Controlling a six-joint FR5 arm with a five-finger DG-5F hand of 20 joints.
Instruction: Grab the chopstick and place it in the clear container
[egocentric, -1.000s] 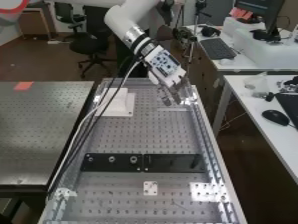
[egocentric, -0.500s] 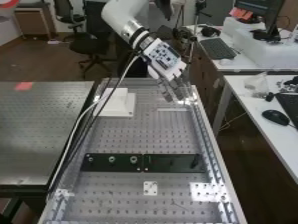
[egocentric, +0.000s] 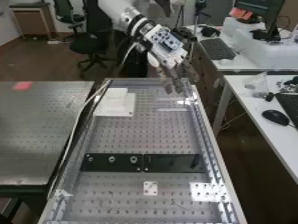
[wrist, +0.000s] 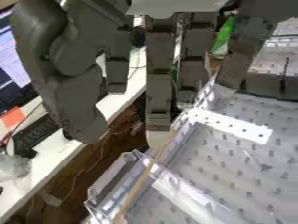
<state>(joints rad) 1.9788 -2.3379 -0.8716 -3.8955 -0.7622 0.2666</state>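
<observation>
Over the perforated bench (egocentric: 146, 135) — office chair (egocentric: 92, 44) behind — the hand (egocentric: 177, 81) hangs open near the chopstick (wrist: 141, 180)

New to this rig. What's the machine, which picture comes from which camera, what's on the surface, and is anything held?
A white jointed robot arm carries a hand with dark grey fingers. The high view looks down along a perforated metal bench from its near end; the wrist view comes from the arm's wrist, so the fingers hang in from its top edge.

On the bench: a white stepped block and a black rectangular plate. Near the hand are a clear plastic container and a thin wooden chopstick slanting across it; I can't tell whether it's inside. The fingers look straight, with no visible grip.
</observation>
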